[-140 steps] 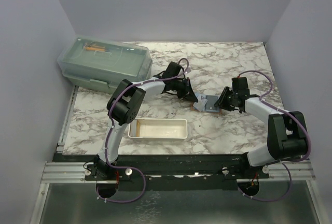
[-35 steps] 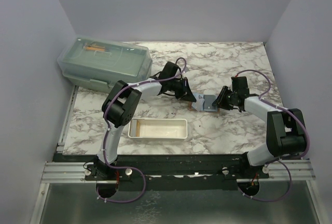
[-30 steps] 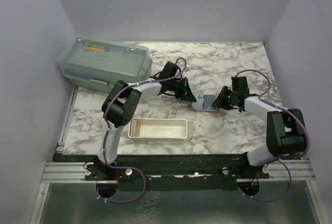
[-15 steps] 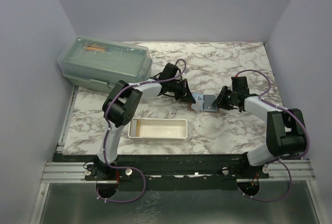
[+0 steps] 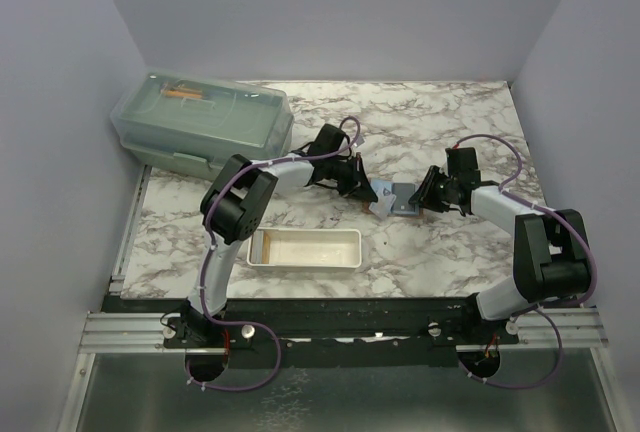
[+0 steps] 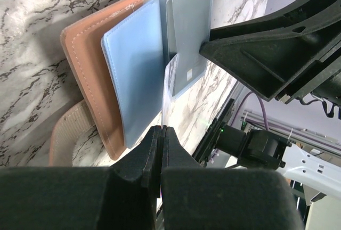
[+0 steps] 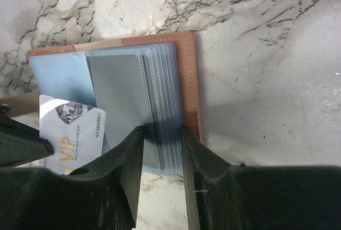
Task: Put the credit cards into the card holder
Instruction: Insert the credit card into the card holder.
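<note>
The tan-brown card holder [image 5: 404, 202] lies open on the marble top, its clear sleeves [image 7: 160, 102] fanned out with a grey card [image 7: 117, 97] inside one. My left gripper [image 6: 161, 129] is shut on a pale credit card [image 7: 72, 134] printed VIP, which shows edge-on [image 6: 165, 89] in the left wrist view. The card's far corner rests over the holder's blue pocket [image 6: 136, 75]. My right gripper [image 7: 162, 129] is part shut, with one fingertip [image 7: 136, 139] down on the sleeves and the other beside the brown edge [image 7: 189, 81].
A long white tray [image 5: 303, 248] sits near the front, left of centre. A lidded translucent green box [image 5: 200, 122] stands at the back left. Grey walls close in the table on three sides.
My left gripper has shifted slightly with the card, which now shows more plainly at the holder's left side. The right arm has not moved.
</note>
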### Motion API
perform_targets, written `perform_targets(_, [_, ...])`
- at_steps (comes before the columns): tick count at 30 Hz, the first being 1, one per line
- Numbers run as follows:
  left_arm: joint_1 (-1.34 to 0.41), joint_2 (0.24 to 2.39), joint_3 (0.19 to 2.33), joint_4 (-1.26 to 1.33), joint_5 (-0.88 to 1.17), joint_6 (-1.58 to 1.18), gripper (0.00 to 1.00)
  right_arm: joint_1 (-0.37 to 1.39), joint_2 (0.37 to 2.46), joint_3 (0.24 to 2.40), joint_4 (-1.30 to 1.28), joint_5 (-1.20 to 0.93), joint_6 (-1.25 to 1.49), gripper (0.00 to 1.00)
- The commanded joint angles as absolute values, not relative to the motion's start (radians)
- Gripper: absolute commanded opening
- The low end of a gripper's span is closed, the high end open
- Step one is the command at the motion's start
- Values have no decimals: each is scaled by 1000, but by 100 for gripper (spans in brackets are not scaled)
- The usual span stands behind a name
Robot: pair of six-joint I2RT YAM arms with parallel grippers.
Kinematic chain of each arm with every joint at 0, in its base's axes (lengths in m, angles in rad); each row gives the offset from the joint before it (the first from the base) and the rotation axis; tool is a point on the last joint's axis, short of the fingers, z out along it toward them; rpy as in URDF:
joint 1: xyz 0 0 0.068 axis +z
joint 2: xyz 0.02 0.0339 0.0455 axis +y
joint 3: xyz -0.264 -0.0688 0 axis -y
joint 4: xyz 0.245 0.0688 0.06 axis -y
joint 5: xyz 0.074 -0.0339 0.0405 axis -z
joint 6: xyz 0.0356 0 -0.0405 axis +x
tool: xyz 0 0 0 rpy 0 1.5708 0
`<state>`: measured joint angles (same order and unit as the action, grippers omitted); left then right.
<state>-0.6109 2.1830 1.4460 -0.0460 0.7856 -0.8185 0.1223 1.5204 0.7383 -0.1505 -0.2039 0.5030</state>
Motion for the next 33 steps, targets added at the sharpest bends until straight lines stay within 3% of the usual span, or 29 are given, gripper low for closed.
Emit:
perform_targets(1, [-616, 2224, 1480, -26, 773, -831, 0, 127, 1549, 710, -189, -236, 486, 33])
perform_targets(12, [-606, 2258, 1476, 131, 712, -956, 0, 127, 1543, 712, -187, -246, 488, 33])
perform_targets(33, [-600, 2289, 1473, 198, 665, -976, 0, 128, 1557, 716, -183, -265, 494, 33])
